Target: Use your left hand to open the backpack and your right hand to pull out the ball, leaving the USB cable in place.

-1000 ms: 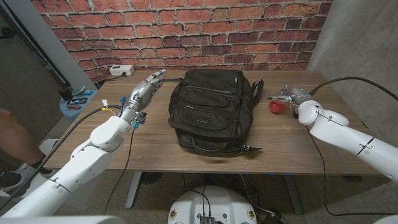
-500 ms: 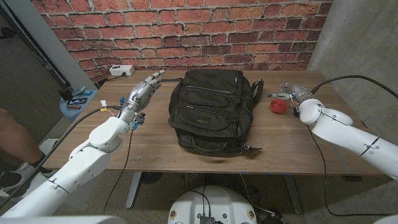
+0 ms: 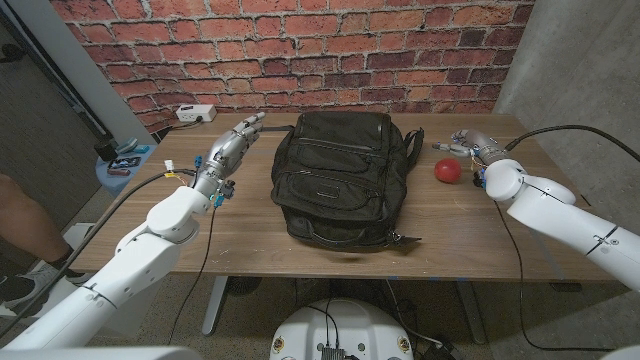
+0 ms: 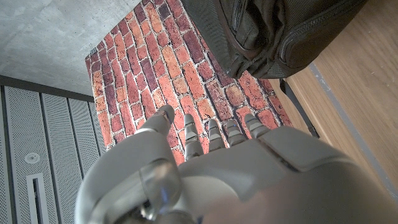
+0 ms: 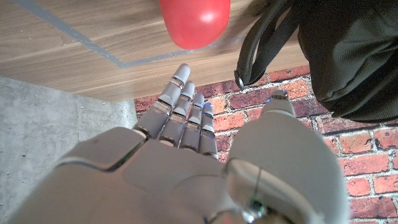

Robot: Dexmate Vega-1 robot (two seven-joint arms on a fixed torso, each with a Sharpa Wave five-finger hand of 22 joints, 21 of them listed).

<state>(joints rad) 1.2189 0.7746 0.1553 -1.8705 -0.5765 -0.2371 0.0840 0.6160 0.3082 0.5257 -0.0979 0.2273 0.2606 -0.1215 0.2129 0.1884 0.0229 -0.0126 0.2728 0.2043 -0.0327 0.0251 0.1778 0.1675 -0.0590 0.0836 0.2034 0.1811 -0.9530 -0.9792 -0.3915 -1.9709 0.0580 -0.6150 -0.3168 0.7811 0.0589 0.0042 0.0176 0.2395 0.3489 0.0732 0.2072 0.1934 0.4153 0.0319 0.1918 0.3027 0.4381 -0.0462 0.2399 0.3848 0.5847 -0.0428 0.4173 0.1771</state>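
Note:
A black backpack (image 3: 345,175) lies on the middle of the wooden table (image 3: 250,235), and nothing of its inside shows. The red ball (image 3: 446,170) sits on the bare table to its right, outside the bag. My right hand (image 3: 473,146) hovers just right of and beyond the ball, fingers straight and apart, holding nothing. In the right wrist view the ball (image 5: 194,22) lies past the fingertips of that hand (image 5: 186,162), beside a backpack strap (image 5: 261,50). My left hand (image 3: 228,148) is held left of the backpack, fingers extended and empty; the left wrist view shows this hand (image 4: 217,174) and the bag (image 4: 273,31).
A white power strip (image 3: 195,114) lies at the table's back left corner. A blue stand (image 3: 125,160) with small items is off the table's left side, and a person's leg (image 3: 20,215) shows at the left edge. The brick wall runs behind the table.
My right hand has drawn away from the ball, upward, leaving a gap. The ball, backpack and left hand have stayed put.

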